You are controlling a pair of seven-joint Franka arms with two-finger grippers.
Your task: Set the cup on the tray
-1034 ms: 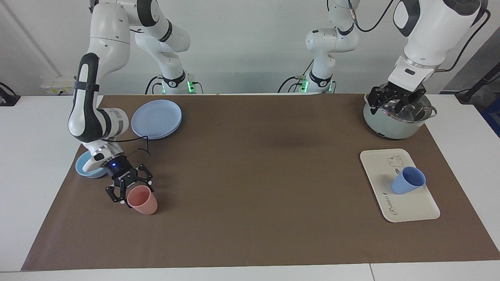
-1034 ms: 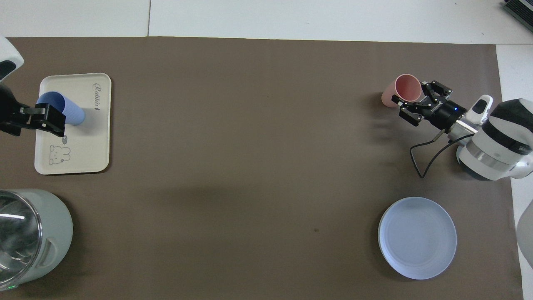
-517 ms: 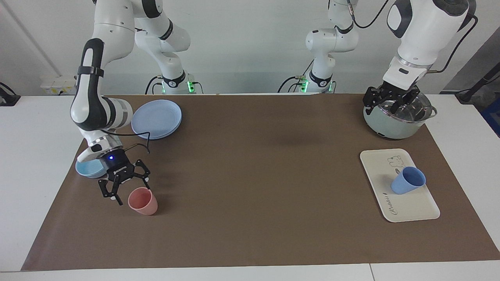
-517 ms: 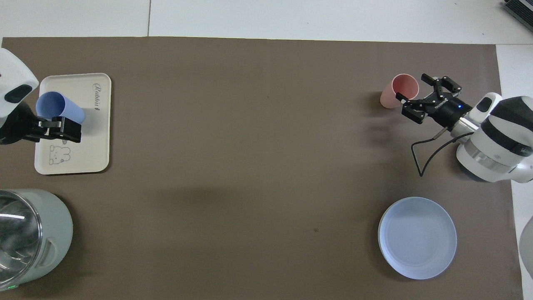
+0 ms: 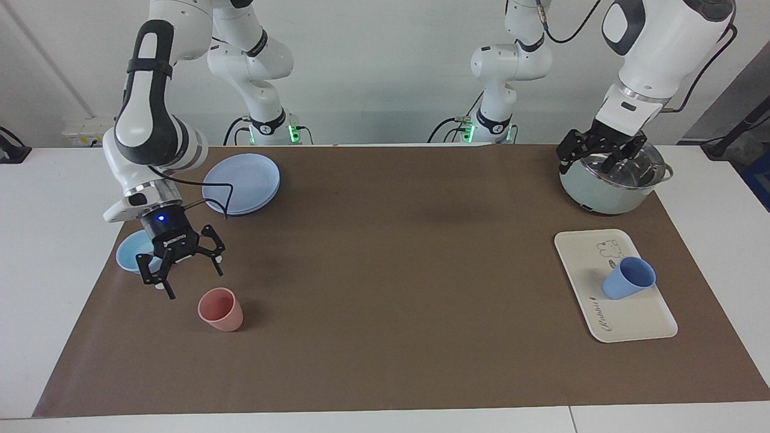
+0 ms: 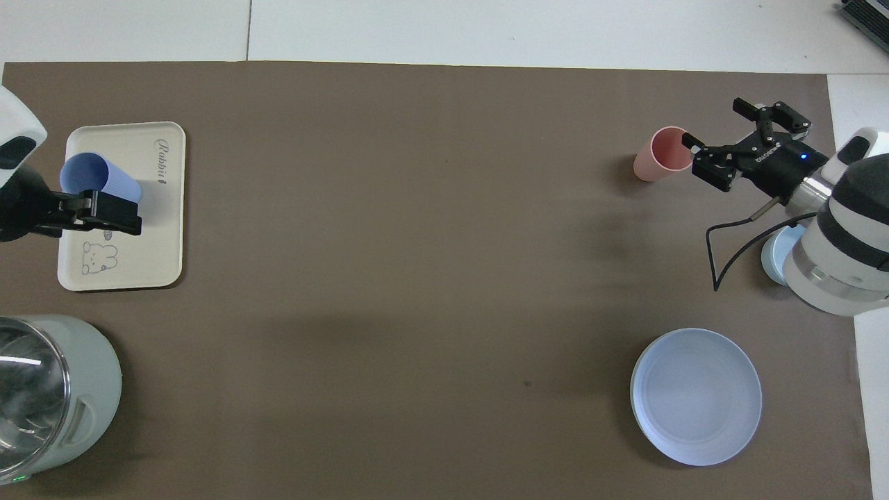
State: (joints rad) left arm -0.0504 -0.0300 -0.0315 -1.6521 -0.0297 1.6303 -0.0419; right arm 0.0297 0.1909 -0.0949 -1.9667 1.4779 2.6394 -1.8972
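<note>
Left gripper (image 5: pixel 598 159), jaws spread and holding nothing, hangs raised near the tray at the left arm's end of the surface (image 5: pixel 385 282); compared with a second ago it has lifted slightly and opened further, well above the tray. Periwinkle-blue cup (image 5: pixel 627 278) rests on the cream-white rectangular tray (image 5: pixel 637 322), standing upright, near the middle, with the cartoon animal print nearer to the robots and the script lettering farther from them. Right gripper (image 5: pixel 181 272), also released and empty, is raised over the surface between the light-blue bowl (image 5: pixel 133 251) and the pink cup (image 5: pixel 221 309); a second ago its fingers stood low around that pink cup, and it has since risen and drawn clear of it. Pink cup stands upright, untouched. Round blue plate (image 5: pixel 242 183) lies nearer to the robots than the bowl. Judgement: with the blue cup on the tray and both grippers withdrawn, placement appears complete; the remaining concern is whether the upright cup stays put.
</note>
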